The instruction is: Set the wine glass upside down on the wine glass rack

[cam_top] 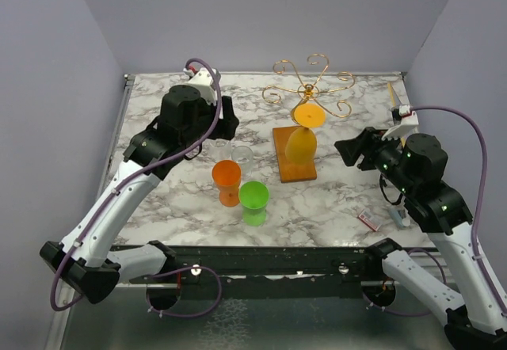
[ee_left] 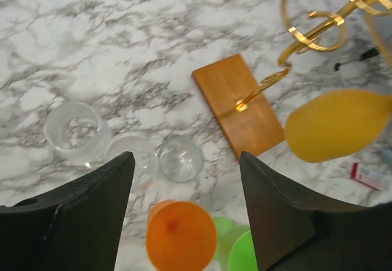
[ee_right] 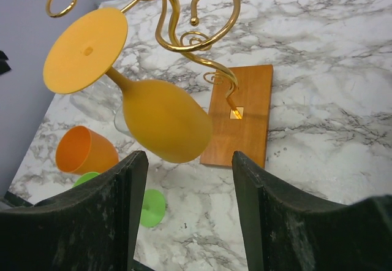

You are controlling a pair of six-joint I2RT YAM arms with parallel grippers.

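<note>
A yellow wine glass (cam_top: 301, 146) hangs upside down, tilted, from a curled arm of the gold wire wine glass rack (cam_top: 309, 89), above the rack's brown wooden base (cam_top: 285, 172). In the right wrist view the glass's bowl (ee_right: 165, 127) and foot (ee_right: 86, 50) hang just ahead of my open, empty right gripper (ee_right: 190, 216), apart from it. The right gripper (cam_top: 348, 150) is to the right of the base. My left gripper (cam_top: 226, 120) is open and empty, raised above an orange glass (ee_left: 180, 234), a green glass (ee_left: 248, 252) and a clear glass (ee_left: 180, 159).
Orange (cam_top: 226, 177), green (cam_top: 254, 199) and clear (cam_top: 242, 156) glasses stand left of the base. More clear glasses (ee_left: 76, 133) show in the left wrist view. A small red-and-white packet (cam_top: 367, 218) lies at the front right. A yellow stick (cam_top: 392, 97) lies at the far right.
</note>
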